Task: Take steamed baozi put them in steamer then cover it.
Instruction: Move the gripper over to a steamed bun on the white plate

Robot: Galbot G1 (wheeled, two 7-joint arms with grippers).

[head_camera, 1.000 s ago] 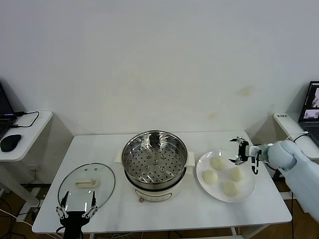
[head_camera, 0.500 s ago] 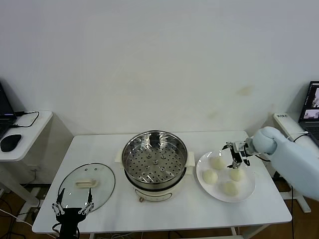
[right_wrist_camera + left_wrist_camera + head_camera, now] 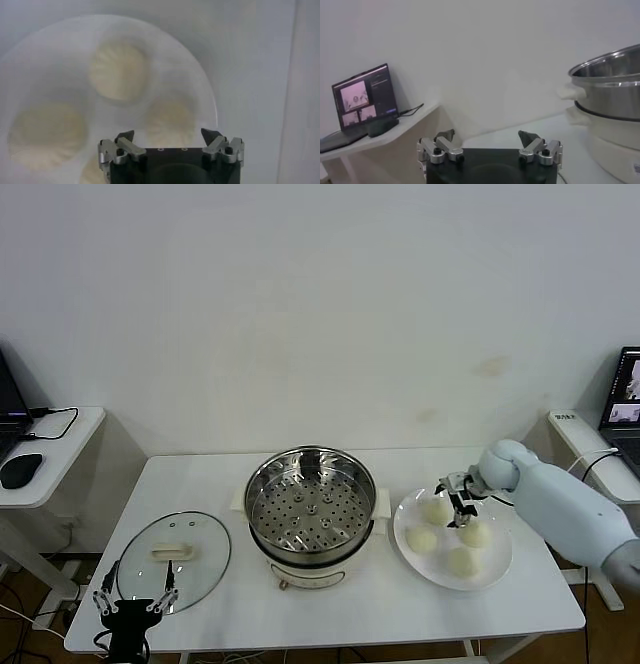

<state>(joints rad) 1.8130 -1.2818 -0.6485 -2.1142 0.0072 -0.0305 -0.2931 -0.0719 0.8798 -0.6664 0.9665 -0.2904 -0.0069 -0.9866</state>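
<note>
Since the earlier frames the right gripper [image 3: 456, 502] has come down to hover over the plate [image 3: 498, 567], and the left gripper [image 3: 133, 602] has slipped lower toward the near left corner. Both have their fingers spread wide apart and hold nothing.

Four steamed baozi [image 3: 436, 510] sit on the flat, glossy white plate, to the right of the steamer [image 3: 311, 494]. They are small, round, smooth domes of cream-white dough. In the right wrist view fine pleats radiate from the crown of each one [image 3: 119, 71], and the right gripper [image 3: 169, 137] hangs directly above them, its dark pointed fingertips [image 3: 210, 135] not touching any bun.

The steamer stands at the middle of the white worktop [image 3: 520, 599]: a round basket of shiny stainless steel with a rolled rim and a floor punched with rings of holes, nothing inside it. It rests on a cream-white pot base [image 3: 310, 569] with stubby side handles.

A round glass lid [image 3: 172, 556] with a metal rim and a flat cream handle lies flat on the worktop, left of the steamer, with the left gripper at its near edge.
</note>
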